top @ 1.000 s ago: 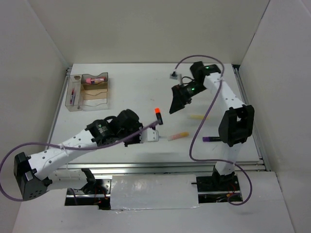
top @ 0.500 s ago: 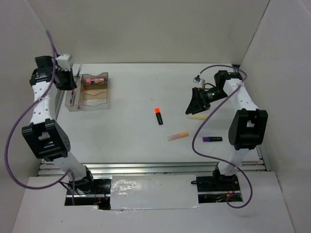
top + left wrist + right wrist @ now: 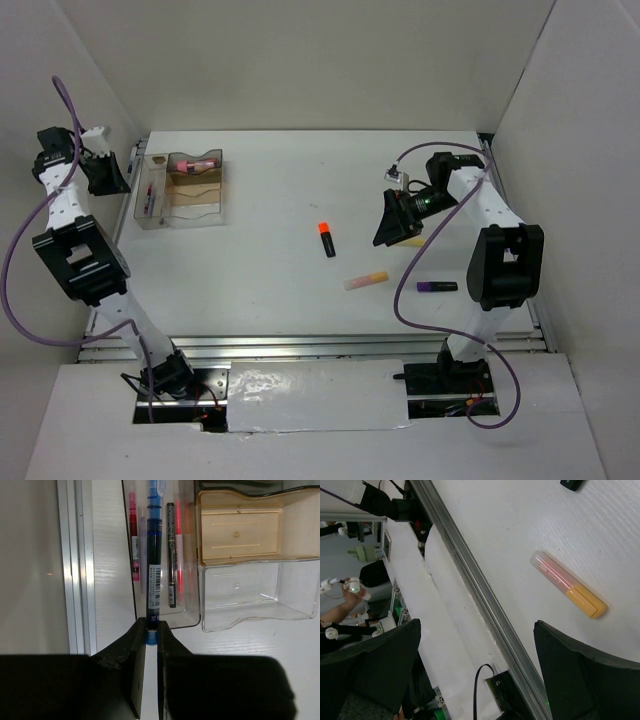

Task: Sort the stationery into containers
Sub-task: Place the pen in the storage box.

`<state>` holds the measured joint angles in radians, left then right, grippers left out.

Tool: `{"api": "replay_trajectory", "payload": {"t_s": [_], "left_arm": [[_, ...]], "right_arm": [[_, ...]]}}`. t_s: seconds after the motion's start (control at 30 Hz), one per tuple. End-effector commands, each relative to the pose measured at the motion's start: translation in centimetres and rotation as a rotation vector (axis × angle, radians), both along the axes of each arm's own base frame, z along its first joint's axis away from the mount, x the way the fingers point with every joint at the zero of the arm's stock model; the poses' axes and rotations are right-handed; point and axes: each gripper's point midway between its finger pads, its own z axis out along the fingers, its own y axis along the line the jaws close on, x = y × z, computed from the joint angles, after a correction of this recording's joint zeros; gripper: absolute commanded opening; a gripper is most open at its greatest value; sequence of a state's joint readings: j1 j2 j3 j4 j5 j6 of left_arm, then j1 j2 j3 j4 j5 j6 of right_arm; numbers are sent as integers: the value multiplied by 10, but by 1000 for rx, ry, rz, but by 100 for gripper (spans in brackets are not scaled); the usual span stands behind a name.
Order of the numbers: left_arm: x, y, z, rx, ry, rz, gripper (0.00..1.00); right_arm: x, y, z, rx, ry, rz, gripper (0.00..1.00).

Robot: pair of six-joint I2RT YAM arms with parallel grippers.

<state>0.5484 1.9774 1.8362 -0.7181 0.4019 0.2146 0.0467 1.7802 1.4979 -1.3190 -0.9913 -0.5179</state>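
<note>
White desk (image 3: 290,195) is the biggest thing here, with pale walls round it. The left arm (image 3: 75,250) reaches up along the left wall. The right arm (image 3: 495,250) bends in over the right side of the desk.

A clear organiser tray (image 3: 216,192) sits at the far left of the desk. It has a brownish bottom and several slots.

The left tool (image 3: 151,630) is just beside the left end of the tray. It is pinched tight on the end of a blue pen (image 3: 153,555). The pen points out over the long, thin slot. In that slot lie a pink pen (image 3: 133,535), a dark pencil (image 3: 171,555) and a thin red pen (image 3: 178,530).

The right tool (image 3: 396,220) hangs over the right side of the desk. Its jaws are spread wide and hold nothing.

A pink-capped tube (image 3: 193,162) lies in the far slot of the tray. An orange-capped black highlighter (image 3: 326,239) lies in the middle of the desk. A yellow-pink marker (image 3: 366,281) lies nearer the front edge. A purple marker (image 3: 437,286) lies to its right, near the right arm. A pale yellow stick (image 3: 416,241) peeks out beside the right tool.
</note>
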Motion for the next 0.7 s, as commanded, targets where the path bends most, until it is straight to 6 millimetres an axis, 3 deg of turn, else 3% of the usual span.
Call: {"api": "replay_trajectory", "payload": {"t_s": [0.0,0.43,0.67], "left_arm": [[8,5,-4,0,-15,-37,0],[28,-10,-46,3,55,-57,2],[36,-10,-59,-34,75,-20,9]], "right_arm": [[-1,3,4,7,-27,6,100],[-5,6,6,31,1,22,100],[-6,6,4,11,-7,26,100]]}}
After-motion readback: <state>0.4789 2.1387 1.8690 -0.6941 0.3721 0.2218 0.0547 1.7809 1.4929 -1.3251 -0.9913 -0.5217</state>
